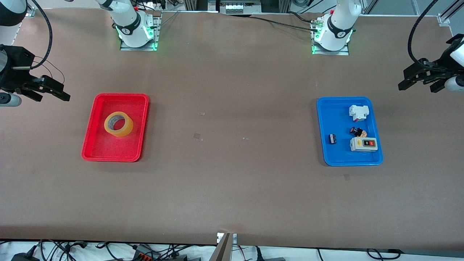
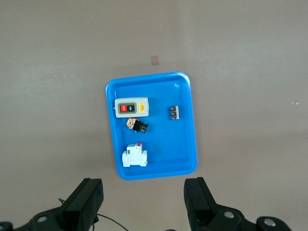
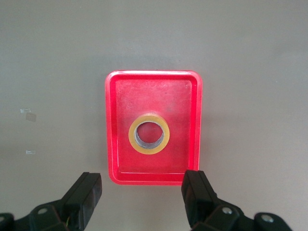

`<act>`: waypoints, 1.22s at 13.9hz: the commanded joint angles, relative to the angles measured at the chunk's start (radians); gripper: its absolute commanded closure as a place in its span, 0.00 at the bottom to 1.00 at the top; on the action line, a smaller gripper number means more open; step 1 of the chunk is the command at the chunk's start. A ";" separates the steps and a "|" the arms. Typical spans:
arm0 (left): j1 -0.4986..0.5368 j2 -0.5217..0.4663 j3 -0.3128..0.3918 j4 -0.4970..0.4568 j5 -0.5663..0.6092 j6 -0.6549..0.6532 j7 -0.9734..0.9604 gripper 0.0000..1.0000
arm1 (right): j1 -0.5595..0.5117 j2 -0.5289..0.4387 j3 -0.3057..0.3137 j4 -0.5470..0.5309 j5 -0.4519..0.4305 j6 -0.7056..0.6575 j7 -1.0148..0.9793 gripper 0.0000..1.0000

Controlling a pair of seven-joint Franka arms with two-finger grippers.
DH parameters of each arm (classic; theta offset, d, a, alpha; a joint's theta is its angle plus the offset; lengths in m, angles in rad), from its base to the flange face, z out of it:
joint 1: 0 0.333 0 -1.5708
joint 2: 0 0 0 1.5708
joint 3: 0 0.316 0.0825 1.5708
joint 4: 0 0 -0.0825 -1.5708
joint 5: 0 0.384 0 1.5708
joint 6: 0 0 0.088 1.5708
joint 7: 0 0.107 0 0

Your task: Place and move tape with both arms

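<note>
The yellow-amber tape roll (image 1: 118,124) lies flat in the red tray (image 1: 95,153) toward the right arm's end of the table; it also shows in the right wrist view (image 3: 149,134) inside the red tray (image 3: 113,126). My right gripper (image 1: 59,92) is open and empty, held high over the bare table beside the red tray; its fingers (image 3: 89,191) frame the tray's edge. My left gripper (image 1: 411,79) is open and empty, held high beside the blue tray (image 1: 327,155) at the left arm's end; its fingers (image 2: 198,197) show in the left wrist view.
The blue tray (image 2: 186,144) holds a grey switch box with buttons (image 1: 363,144), a white breaker (image 1: 359,112), a small black-and-orange part (image 1: 358,132) and a small black part (image 1: 332,139). Small tape scraps (image 1: 198,136) lie on the brown table between the trays.
</note>
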 commanded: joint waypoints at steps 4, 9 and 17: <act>-0.002 0.006 -0.002 0.016 0.022 -0.020 -0.007 0.00 | -0.026 -0.013 0.012 -0.007 0.033 -0.004 -0.015 0.00; -0.002 0.006 -0.002 0.017 0.022 -0.020 -0.007 0.00 | -0.023 -0.016 0.016 -0.008 0.024 -0.012 -0.018 0.00; -0.002 0.006 -0.002 0.017 0.022 -0.015 -0.007 0.00 | 0.017 -0.022 -0.030 -0.010 0.022 -0.015 -0.018 0.00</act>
